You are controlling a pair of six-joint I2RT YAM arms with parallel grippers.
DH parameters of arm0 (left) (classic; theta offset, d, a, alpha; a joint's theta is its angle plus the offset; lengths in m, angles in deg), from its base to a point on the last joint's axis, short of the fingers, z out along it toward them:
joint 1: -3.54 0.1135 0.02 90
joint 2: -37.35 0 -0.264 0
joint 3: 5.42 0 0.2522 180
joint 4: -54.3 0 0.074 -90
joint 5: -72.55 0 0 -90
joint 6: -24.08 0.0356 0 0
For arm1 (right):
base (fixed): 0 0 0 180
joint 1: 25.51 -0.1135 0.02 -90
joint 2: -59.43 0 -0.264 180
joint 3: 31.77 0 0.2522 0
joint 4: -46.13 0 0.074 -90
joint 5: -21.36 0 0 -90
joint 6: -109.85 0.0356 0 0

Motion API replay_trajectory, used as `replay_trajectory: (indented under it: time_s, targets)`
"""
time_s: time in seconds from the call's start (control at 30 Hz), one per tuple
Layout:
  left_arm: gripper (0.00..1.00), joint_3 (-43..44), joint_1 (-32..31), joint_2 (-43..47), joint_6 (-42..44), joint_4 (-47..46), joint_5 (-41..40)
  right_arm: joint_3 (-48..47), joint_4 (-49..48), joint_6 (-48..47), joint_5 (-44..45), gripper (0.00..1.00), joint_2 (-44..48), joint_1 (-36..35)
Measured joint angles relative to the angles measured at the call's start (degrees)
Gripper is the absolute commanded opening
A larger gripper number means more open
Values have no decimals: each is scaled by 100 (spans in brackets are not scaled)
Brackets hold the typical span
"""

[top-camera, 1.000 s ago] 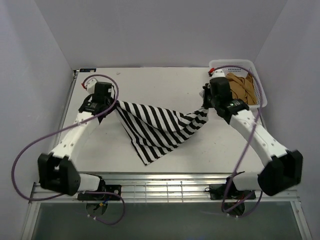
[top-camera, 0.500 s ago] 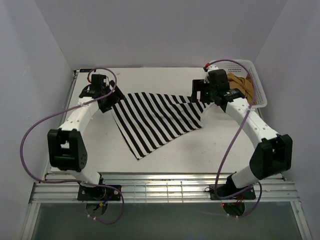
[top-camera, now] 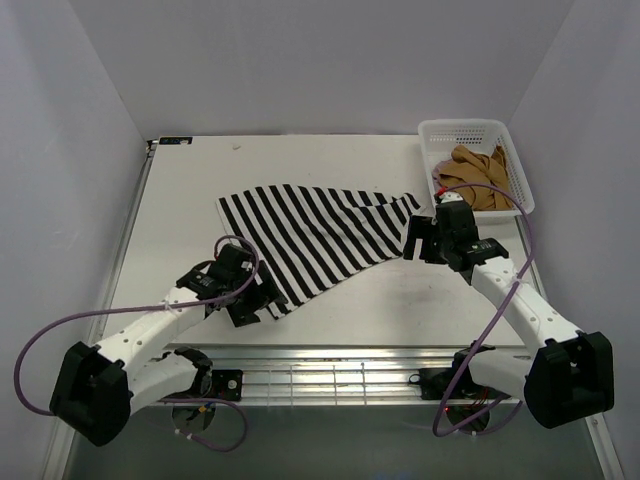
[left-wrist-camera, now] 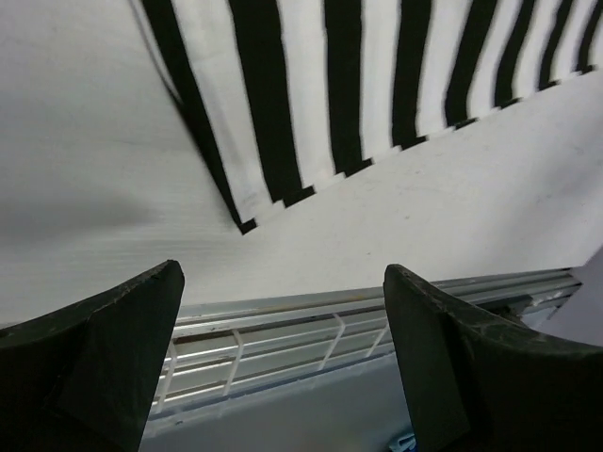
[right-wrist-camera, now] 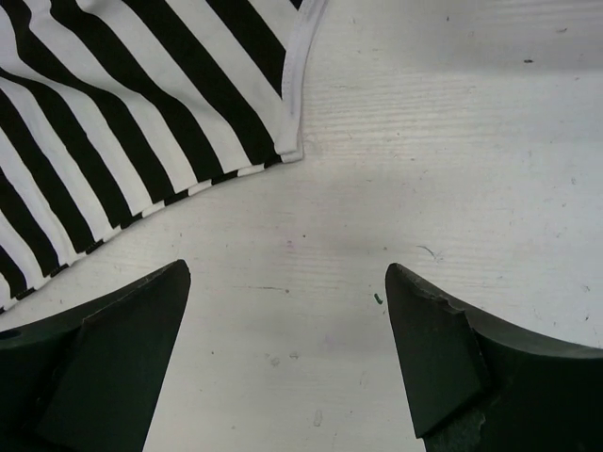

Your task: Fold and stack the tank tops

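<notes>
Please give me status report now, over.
Left gripper open, right gripper open. Striped tank top lies spread on table. Tan top in basket. Nothing in the way.

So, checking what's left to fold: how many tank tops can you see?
2: a striped top spread on the table, a tan top bunched in the basket. Others may lie hidden beneath it.

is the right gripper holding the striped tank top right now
No, the right gripper is open over the table, and the striped tank top lies clear of it.

The striped top (left-wrist-camera: 349, 85) runs off both wrist views' edges.
</notes>
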Motion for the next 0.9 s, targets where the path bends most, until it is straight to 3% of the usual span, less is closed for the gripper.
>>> replay_trajectory:
  time_s: [0.3, 0.53, 0.63, 0.7, 0.83, 0.9]
  targets:
    - [94, 13, -597, -1178, -601, -57, -238, 7, -131, 22, 63, 90, -20, 142]
    - [67, 140, -625, -1550, -717, -212, -275, 7, -131, 48, 66, 90, -186, 203]
    - [63, 229, -629, -1749, -728, -278, -267, 7, -131, 61, 87, 90, -190, 212]
    - [56, 297, -629, -1860, -737, -315, -258, 7, -133, 63, 114, 90, -190, 219]
    - [38, 426, -634, -2124, -730, -413, -267, 7, -151, 63, 138, 90, -229, 249]
    - [21, 490, -636, -2243, -702, -444, -260, 7, -155, 61, 146, 90, -267, 254]
